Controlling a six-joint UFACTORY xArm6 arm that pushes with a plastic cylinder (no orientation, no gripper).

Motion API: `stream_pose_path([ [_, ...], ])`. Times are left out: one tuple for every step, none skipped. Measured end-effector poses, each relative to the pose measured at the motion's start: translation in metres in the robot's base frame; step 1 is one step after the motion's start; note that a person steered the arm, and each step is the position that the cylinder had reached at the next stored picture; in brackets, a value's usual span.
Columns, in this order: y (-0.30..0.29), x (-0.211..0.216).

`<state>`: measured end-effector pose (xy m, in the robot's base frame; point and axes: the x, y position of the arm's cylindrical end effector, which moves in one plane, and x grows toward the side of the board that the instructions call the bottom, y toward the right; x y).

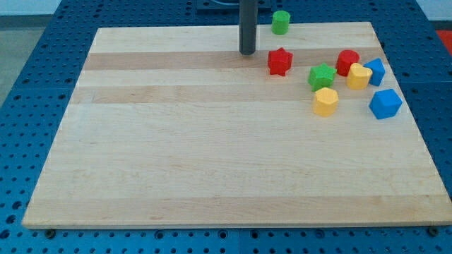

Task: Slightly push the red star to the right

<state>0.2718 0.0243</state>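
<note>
The red star [280, 61] lies on the wooden board [212, 155] near the view's top, right of centre. My tip [247, 53] is the lower end of a dark rod that comes down from the view's top edge. It stands just left of the red star and slightly higher in the view, with a small gap between them.
A green cylinder [281, 22] sits at the board's top edge above the star. To the star's right lie a green star [322, 75], a red cylinder [347, 62], two yellow blocks [359, 76] [325, 101], and two blue blocks [376, 71] [385, 104].
</note>
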Motion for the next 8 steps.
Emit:
stream_pose_path([
  [0.001,0.000],
  [0.001,0.001],
  [0.001,0.012],
  [0.001,0.025],
  [0.001,0.045],
  [0.007,0.046],
  [0.017,0.046],
  [0.026,0.046],
])
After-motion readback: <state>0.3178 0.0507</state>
